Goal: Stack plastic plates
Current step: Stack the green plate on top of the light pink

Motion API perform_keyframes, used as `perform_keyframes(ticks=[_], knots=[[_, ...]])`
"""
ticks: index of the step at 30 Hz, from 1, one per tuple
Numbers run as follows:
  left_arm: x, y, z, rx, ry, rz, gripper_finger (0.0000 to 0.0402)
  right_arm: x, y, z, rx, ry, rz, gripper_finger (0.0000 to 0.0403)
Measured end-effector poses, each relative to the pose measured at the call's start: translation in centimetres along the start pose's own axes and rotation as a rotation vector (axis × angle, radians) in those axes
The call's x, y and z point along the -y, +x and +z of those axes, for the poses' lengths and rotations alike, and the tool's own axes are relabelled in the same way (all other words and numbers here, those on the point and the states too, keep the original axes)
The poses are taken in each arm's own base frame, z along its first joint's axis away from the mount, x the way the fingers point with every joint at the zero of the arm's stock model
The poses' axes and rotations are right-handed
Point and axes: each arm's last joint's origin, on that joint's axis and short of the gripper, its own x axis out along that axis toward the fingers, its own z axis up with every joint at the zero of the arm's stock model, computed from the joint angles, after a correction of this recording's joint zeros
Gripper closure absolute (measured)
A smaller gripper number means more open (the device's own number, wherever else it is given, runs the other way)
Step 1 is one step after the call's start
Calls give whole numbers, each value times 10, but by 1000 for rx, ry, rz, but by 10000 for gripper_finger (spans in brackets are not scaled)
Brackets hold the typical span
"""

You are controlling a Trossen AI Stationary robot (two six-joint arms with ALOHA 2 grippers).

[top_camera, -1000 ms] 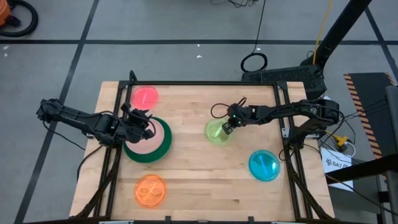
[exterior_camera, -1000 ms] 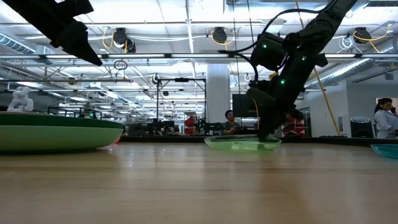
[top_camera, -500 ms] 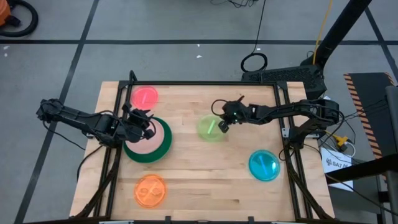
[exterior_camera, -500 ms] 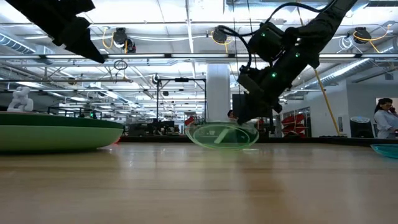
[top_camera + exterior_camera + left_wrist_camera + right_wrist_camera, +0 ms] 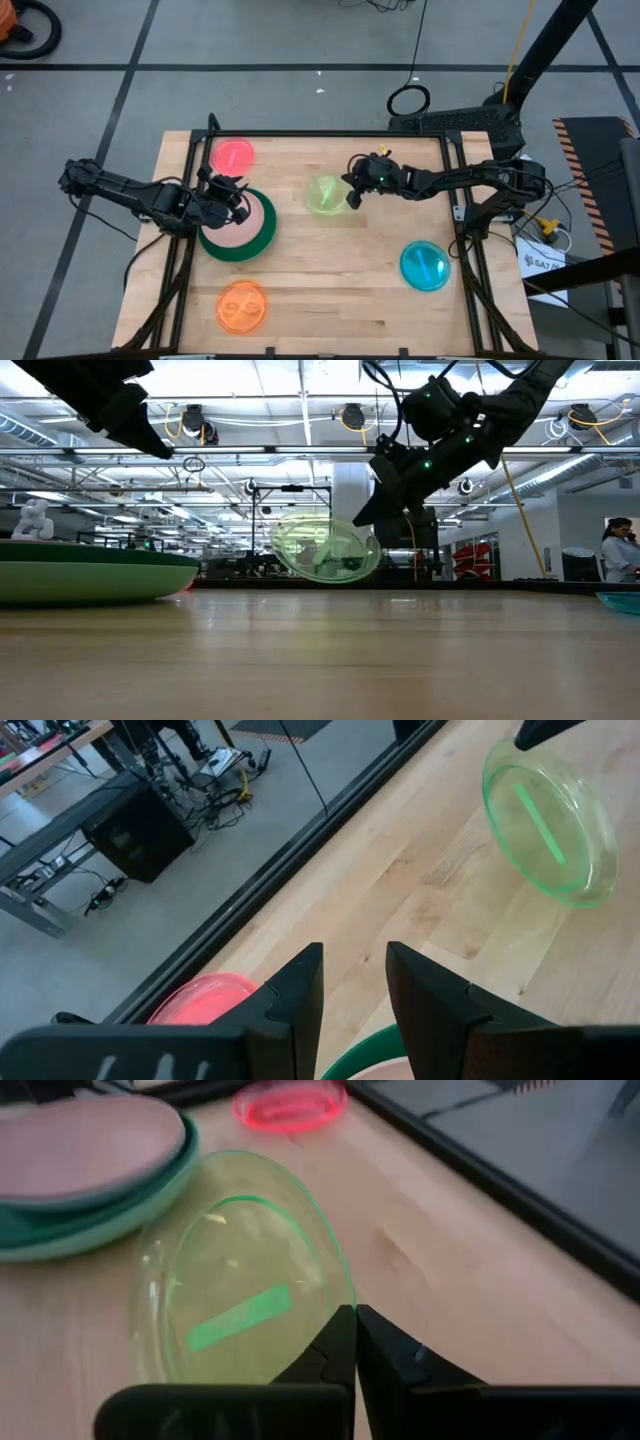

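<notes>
My right gripper [image 5: 351, 196] is shut on the translucent lime plate [image 5: 325, 195], which is in the air right of the stack. The stack [image 5: 240, 225] is a salmon plate [image 5: 80, 1145] lying in a large dark green plate [image 5: 90, 552], with a lighter green one showing beneath in the low view. My left gripper [image 5: 355, 985] hovers open over the stack's far-left rim. The red-pink plate [image 5: 234, 154], blue plate [image 5: 425, 266] and orange plate [image 5: 242, 306] lie flat on the table. No pale blue plate shows. My right gripper pinches the lime plate's rim [image 5: 340, 1305] on its right side between the two shut fingers, coming from the table's right and slanting down. The plate is lifted clear of the table [image 5: 325, 548] and tilted, its hollow facing up and toward the right.
Bare wood lies between the stack and the lime plate [image 5: 290, 240]. A black frame rail [image 5: 300, 850] runs along the table's far edge. People and lab equipment show in the room beyond the table [image 5: 620, 550].
My right gripper has risen and moved toward the table's left, toward the stack, carrying the lime plate. The plate lay flat on the table a second ago; now it is lifted clear and tipped up on edge. My left gripper has kept still.
</notes>
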Motion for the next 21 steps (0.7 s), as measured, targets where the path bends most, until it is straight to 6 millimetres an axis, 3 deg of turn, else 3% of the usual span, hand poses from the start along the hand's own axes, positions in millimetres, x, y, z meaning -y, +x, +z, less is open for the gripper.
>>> perform_keyframes(ticks=[12,21], knots=[[0,0,0,0,-17,0,282,-15,-4,16,188,-67,60,403],[-2,-4,11,58,66,37,282,-24,-8,37,357,7,113,403]])
